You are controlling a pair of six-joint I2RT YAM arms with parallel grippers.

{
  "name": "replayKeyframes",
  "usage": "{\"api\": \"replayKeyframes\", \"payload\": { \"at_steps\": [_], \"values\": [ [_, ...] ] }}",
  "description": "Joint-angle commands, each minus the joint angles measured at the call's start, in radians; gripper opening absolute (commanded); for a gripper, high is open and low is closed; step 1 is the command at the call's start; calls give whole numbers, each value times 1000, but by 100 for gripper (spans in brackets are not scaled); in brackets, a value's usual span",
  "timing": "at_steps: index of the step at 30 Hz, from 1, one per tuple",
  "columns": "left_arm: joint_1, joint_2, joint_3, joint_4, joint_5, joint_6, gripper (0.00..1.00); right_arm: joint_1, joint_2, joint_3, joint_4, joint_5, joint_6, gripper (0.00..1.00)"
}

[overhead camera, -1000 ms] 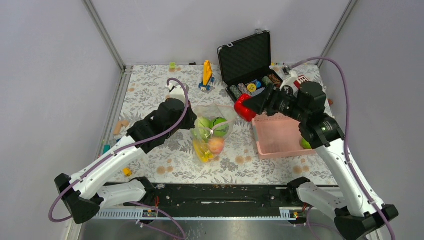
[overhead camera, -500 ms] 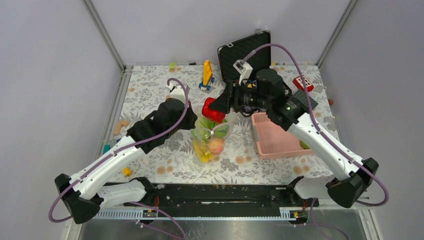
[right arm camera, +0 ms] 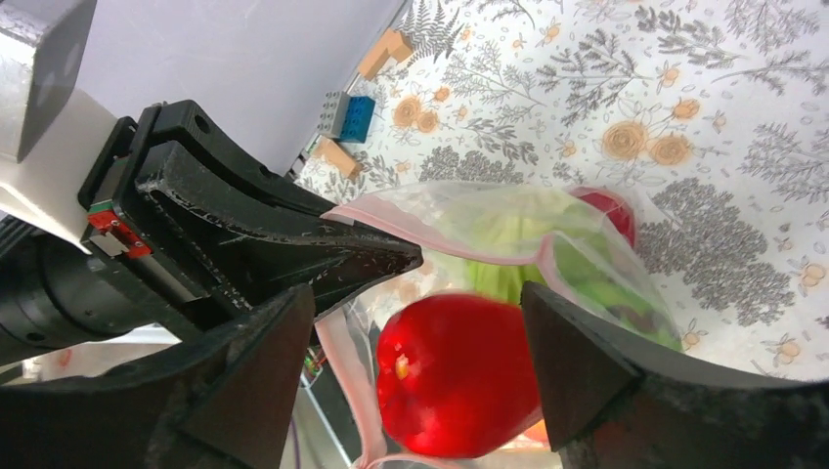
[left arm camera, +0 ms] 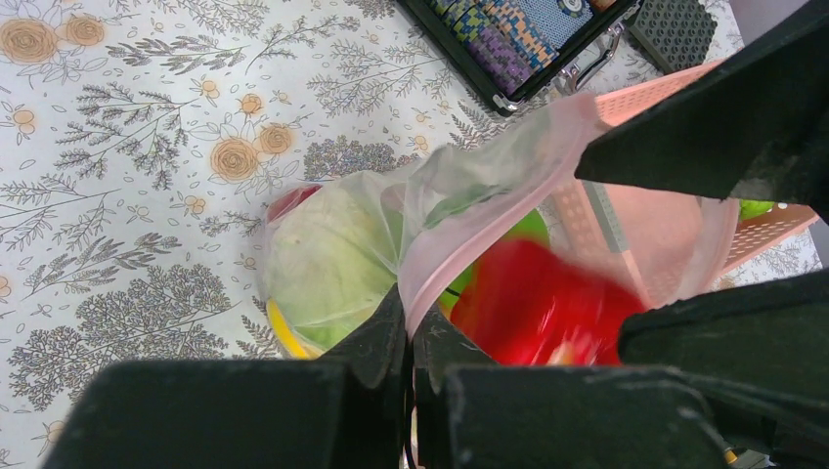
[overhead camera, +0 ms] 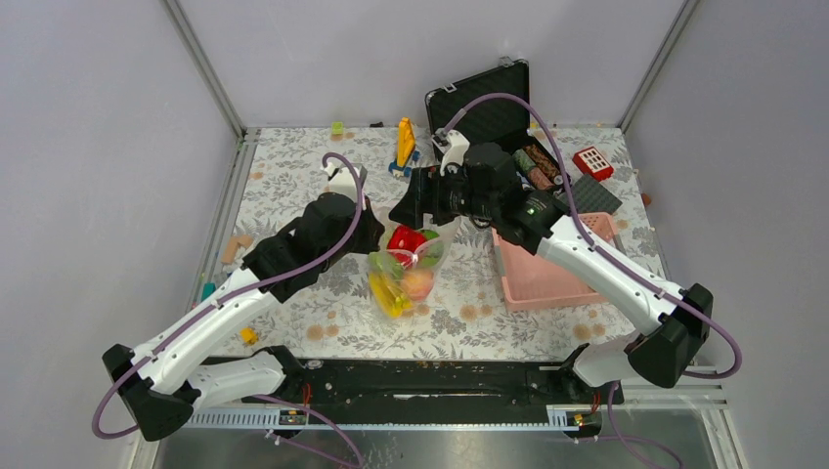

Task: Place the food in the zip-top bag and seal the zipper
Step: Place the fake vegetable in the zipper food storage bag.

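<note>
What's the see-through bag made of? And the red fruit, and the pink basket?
The bag looks like thin, soft plastic film: clear, shiny and wrinkled. The red fruit seems to be smooth, glossy plastic, with a sheen on its skin. The basket looks like stiff matte plastic with rows of holes.

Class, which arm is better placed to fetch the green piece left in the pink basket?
Right. The right gripper is open and nearer the basket; the left gripper is shut on the bag's rim, holding it open.
</note>
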Motion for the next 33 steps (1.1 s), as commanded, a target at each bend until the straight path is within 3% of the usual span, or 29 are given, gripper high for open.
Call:
{"api": "replayKeyframes", "payload": {
  "at_steps": [1, 13, 22, 33],
  "values": [
    [5, -26, 25, 62, 12, 3, 0, 22, 4, 56, 3, 67, -26, 88],
    [4, -35, 17, 58, -16, 1, 0, 29, -75, 49, -88, 144, -108, 99],
    [5, -78, -3, 43, -48, -6, 0, -1, -274, -66, -257, 573, -122, 100],
    [4, -129, -32, 66, -156, -36, 0, -425, -426, -288, -495, 587, 3, 100]
  ]
}}
